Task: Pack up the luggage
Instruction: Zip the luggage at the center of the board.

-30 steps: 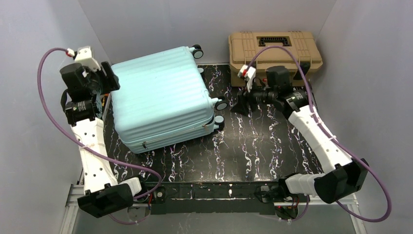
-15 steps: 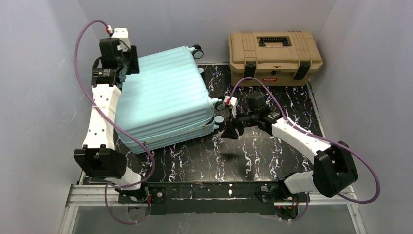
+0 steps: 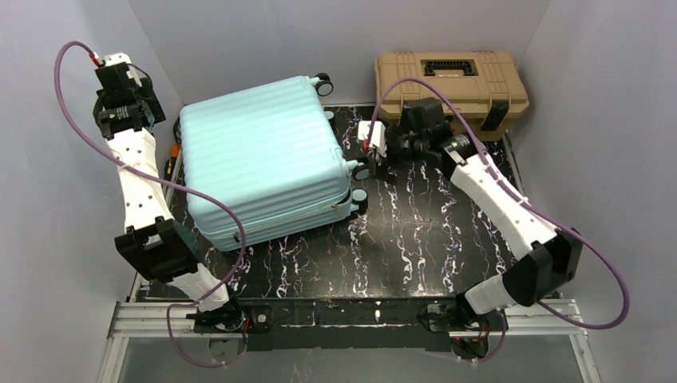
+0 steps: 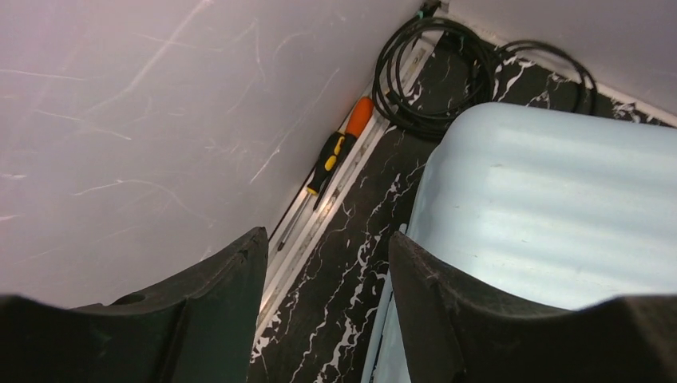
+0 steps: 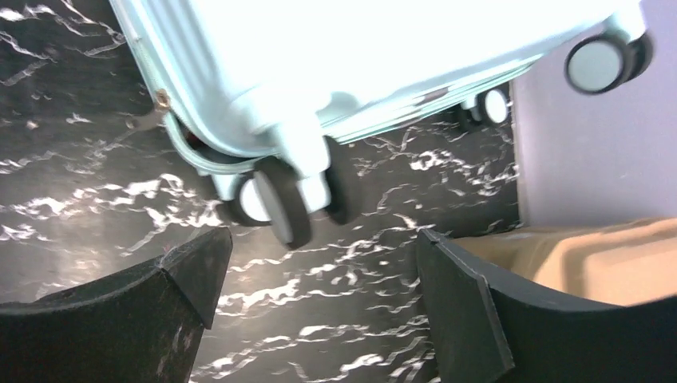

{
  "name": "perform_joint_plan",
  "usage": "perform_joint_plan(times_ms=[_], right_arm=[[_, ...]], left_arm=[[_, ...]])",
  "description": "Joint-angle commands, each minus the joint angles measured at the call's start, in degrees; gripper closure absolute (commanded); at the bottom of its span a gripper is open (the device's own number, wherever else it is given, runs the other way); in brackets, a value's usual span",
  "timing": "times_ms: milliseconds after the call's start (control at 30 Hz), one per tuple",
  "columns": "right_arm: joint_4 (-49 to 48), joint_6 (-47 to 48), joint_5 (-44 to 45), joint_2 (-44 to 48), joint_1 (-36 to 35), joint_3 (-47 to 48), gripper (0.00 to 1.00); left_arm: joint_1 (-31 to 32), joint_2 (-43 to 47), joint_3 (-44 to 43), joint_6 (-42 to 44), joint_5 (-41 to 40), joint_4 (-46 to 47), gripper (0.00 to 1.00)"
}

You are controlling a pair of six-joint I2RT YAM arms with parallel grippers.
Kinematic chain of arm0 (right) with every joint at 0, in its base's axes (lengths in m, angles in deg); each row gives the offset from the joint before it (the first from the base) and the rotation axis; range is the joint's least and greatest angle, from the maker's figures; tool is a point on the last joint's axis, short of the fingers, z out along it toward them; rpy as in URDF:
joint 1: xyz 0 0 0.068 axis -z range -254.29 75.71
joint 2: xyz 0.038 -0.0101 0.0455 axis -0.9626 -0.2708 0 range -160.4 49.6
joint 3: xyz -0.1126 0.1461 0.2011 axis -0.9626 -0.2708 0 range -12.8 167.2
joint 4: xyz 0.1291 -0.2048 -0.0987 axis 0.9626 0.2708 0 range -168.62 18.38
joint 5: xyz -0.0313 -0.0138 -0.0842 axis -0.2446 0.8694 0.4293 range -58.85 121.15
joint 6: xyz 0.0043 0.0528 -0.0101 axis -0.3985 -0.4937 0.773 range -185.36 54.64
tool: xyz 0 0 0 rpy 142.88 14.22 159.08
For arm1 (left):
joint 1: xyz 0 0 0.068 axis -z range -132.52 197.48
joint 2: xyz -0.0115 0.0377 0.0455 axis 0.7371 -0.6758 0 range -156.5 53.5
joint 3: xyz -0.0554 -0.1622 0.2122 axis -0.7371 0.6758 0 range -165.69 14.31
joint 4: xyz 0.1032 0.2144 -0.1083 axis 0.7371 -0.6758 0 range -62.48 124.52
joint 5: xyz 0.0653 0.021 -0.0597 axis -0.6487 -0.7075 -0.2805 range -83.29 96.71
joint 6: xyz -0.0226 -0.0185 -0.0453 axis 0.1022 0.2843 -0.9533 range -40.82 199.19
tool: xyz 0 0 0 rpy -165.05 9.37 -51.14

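Note:
The luggage (image 3: 263, 159) is a pale mint-blue ribbed suitcase, closed and lying flat on the left half of the black marbled table (image 3: 415, 239). My left gripper (image 4: 327, 235) hangs open and empty by the left wall, above the strip of table beside the luggage's left edge (image 4: 551, 207). My right gripper (image 5: 325, 233) is open with nothing between its fingers. It hovers over the table just right of the luggage's wheels (image 5: 275, 199), in front of the tan toolbox. In the top view the right gripper (image 3: 377, 159) is close to a wheel (image 3: 363, 170).
A tan toolbox (image 3: 451, 80) with black latches stands at the back right, and its edge (image 5: 591, 255) shows in the right wrist view. An orange-and-black screwdriver (image 4: 339, 152) and a coil of black cable (image 4: 431, 80) lie along the left wall. Grey walls enclose three sides.
The left arm swung from over the luggage's back left corner out to the left wall. The right gripper moved back toward the toolbox, beside the wheels, and opened wider.

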Motion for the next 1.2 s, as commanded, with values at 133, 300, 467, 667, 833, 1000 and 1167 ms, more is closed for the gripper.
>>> perform_joint_plan(times_ms=[133, 300, 467, 667, 833, 1000, 1167], right_arm=[[28.01, 23.5, -0.13, -20.93, -1.67, 25.84, 0.05], [39.86, 27.89, -2.11, -30.29, -2.34, 37.73, 0.05], [39.93, 27.07, -4.4, -31.77, -2.89, 39.24, 0.04], [30.18, 21.67, -2.57, -29.03, -7.18, 31.96, 0.08], [15.23, 14.38, 2.36, -25.46, -9.8, 23.77, 0.49], [5.75, 11.4, 7.44, -21.09, -9.91, 18.09, 0.99], [-6.57, 9.98, 11.23, -12.72, -10.73, 10.21, 0.99]], left_arm=[[-2.11, -3.24, 2.79, -0.15, 0.54, -2.11, 0.45], [-4.79, -4.33, 4.54, 0.07, 0.81, -1.22, 0.45], [-5.57, -5.34, 7.63, 0.31, 1.6, 0.67, 0.46], [-5.45, -7.33, 11.21, -3.46, 5.19, 1.16, 0.47], [-5.28, -8.58, 13.68, -4.11, 6.02, 2.29, 0.48], [-4.58, -7.94, 15.49, -4.18, 8.11, 3.32, 0.48], [-3.01, -6.61, 16.72, -4.97, 10.28, 4.02, 0.48]])
